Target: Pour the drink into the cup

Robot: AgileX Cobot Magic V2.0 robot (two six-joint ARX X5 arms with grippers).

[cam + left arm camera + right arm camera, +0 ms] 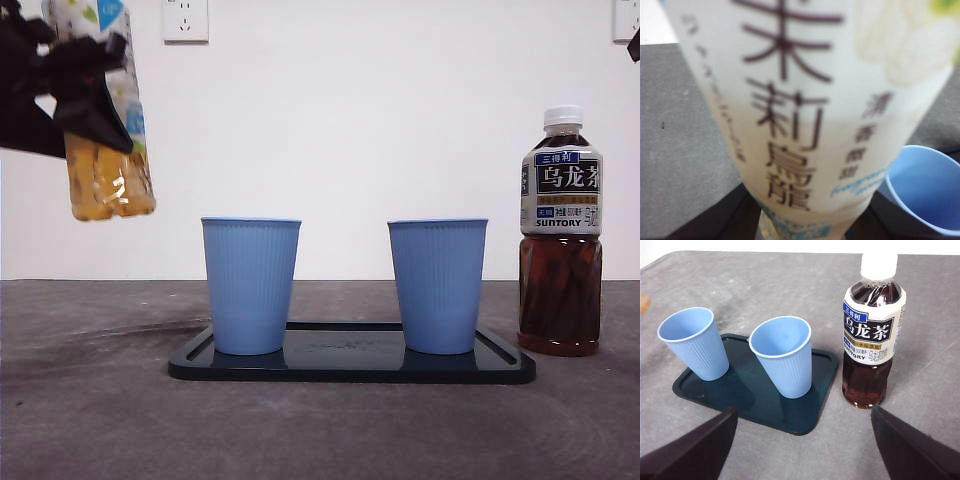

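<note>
Front view, left to right: left gripper [75, 85] is up high at the left edge, jaws clamped on the tea bottle [105, 150], which hangs in the air, tilted slightly, base down. Amber liquid fills its lower part; white label with blue and green print above. Its cap is out of frame. Left wrist view is mostly that label, blurred, with the rim of the left cup [925, 187] just past it.

Dark tray [350, 370] sits on the grey table [90, 420]. Two blue ribbed cups stand upright on it, apart from each other: left cup [250, 285] and right cup [437, 285]. Right wrist view looks into both: both empty.

Oolong bottle [561, 235] stands upright on the table just beside the tray's right end, white cap on, dark brown tea nearly to the neck.

Right gripper [802, 450] hovers back from the tray and oolong bottle, jaws spread wide, holding nothing.
</note>
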